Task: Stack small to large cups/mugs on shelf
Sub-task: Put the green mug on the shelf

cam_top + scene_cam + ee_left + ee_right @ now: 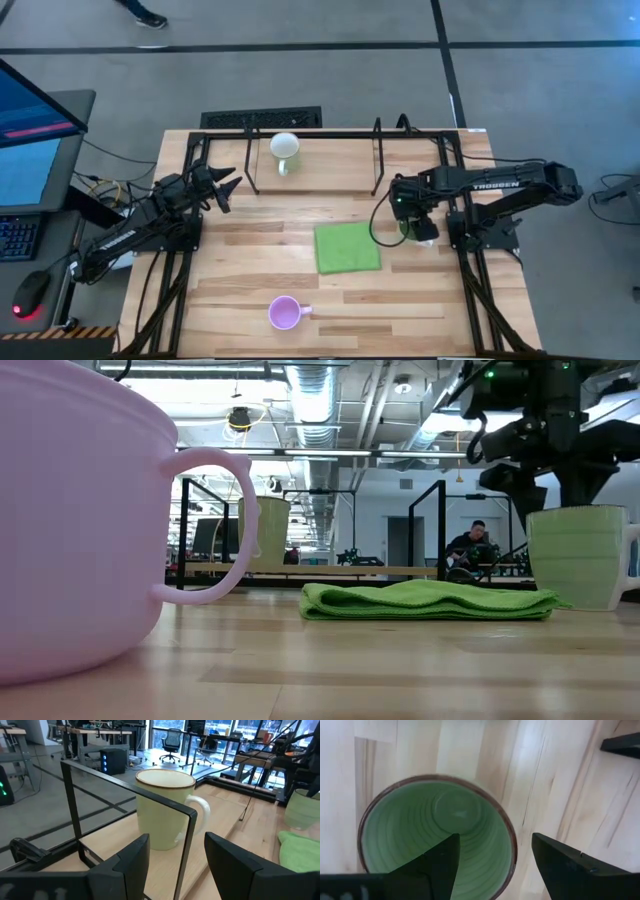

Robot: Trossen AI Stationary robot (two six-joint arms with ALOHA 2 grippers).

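Note:
The green mug (580, 555) stands on its base on the tabletop, right of the green cloth. My right gripper (495, 852) hangs open just above it, pointing down. One finger is over the mug's hollow (435, 830) and the other is outside the rim, touching nothing. The other green mug (285, 148) stands upright on the shelf (335, 168) at the far side. My left gripper (175, 855) is open near the shelf's left end, facing the other green mug (162, 810) through the black wire frame. The pink mug (284, 313) sits upright near the table's near edge.
A folded green cloth (347, 247) lies mid-table between the shelf and the pink mug. Black wire uprights (378, 160) and rails frame the shelf. A person (470, 545) sits in the room beyond the table. A monitor and keyboard stand off the table's left side.

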